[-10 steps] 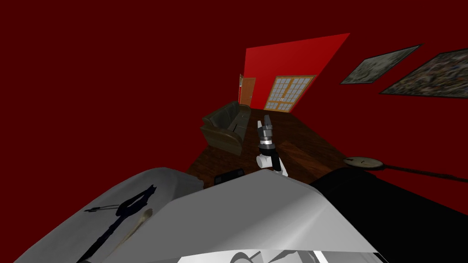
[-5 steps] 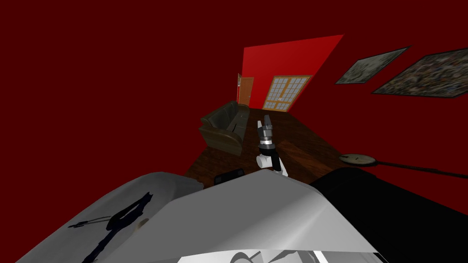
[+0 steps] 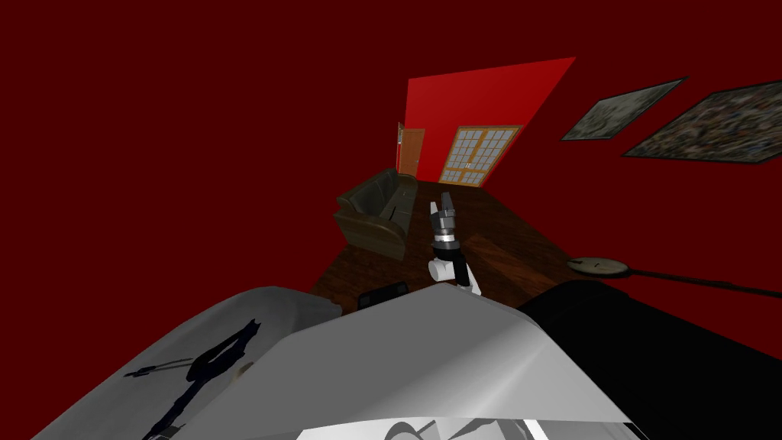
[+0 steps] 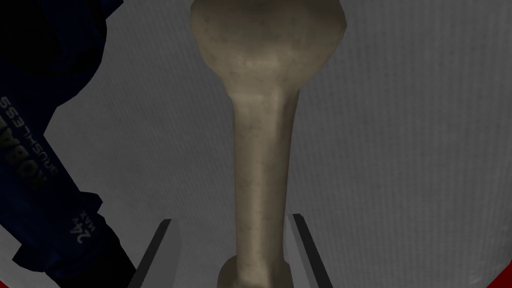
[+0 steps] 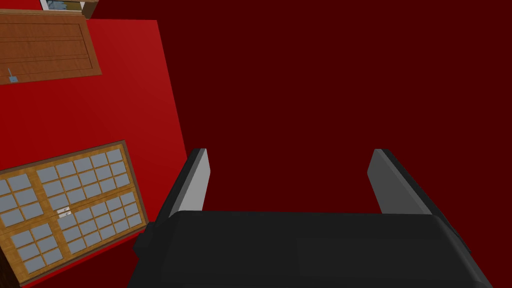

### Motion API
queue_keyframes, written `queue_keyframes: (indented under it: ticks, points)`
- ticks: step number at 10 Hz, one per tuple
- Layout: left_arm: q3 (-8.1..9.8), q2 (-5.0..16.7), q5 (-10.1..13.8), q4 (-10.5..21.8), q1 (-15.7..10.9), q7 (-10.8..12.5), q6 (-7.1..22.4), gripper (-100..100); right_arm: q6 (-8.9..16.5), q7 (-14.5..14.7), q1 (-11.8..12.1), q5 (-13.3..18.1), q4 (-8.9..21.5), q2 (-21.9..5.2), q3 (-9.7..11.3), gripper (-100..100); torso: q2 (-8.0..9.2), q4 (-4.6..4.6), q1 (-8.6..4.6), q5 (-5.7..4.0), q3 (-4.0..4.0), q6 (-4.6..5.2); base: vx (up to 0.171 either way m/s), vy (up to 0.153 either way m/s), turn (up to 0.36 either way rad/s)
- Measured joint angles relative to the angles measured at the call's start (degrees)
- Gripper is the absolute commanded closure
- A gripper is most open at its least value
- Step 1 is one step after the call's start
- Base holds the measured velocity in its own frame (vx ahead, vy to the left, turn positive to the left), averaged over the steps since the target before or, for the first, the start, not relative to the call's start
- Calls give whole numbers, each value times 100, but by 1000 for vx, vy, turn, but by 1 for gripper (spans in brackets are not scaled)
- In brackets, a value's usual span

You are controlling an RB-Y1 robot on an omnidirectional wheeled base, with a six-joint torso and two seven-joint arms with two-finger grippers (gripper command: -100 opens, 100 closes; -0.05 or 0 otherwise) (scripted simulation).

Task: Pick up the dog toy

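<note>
Left gripper [image 4: 233, 220], fingers apart, straddles the bone [image 4: 265, 125]. Its shaft hugs one finger, so closing may skid it toward the drill [image 4: 45, 165] beside the other. Right gripper [image 5: 287, 175] gapes.

Dog toy [image 4: 262, 150] seemingly shifted, less exposed

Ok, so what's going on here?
The left gripper is lined up on a beige bone-shaped dog toy lying on a light grey surface, its open fingers either side of the shaft, not yet gripping. A dark blue tool lies beside the toy. The right gripper is held out forward, open and empty.
</note>
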Motion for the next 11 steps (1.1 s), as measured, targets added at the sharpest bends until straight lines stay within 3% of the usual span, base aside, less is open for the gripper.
queue_keyframes:
  ticks: [3,4,5,7,9,10,11]
  points:
    - [0,4,-2,-2,-1,-3,-1,100,0,0,0,0,0,0,0,0,-1,0,0,2,-1,-2,0,0,0]
    - [0,3,-2,-2,-1,-3,-1,0,0,0,0,0,0,0,0,0,-1,0,-1,2,-1,-2,0,0,0]
    - [0,3,-2,-2,-1,-3,-1,100,0,0,0,0,0,0,0,0,-1,0,-1,2,0,-2,9,-49,-8]
    - [111,61,102,-217,150,-3,192,100,0,0,0,0,0,1,1,0,-4,-1,-32,-6,-3,-3,12,-56,7]
    - [117,64,109,-226,157,-4,216,-100,0,0,0,0,0,0,0,0,-2,0,-7,0,-1,-1,25,-18,98]
    - [146,124,166,-395,228,11,255,-100,0,0,1,0,0,0,0,0,-15,-3,-13,-2,-8,-6,66,-50,182]
    - [155,249,225,-363,184,2,269,-100,0,0,1,0,0,0,0,0,-23,-5,-18,-2,-13,-2,66,-57,123]
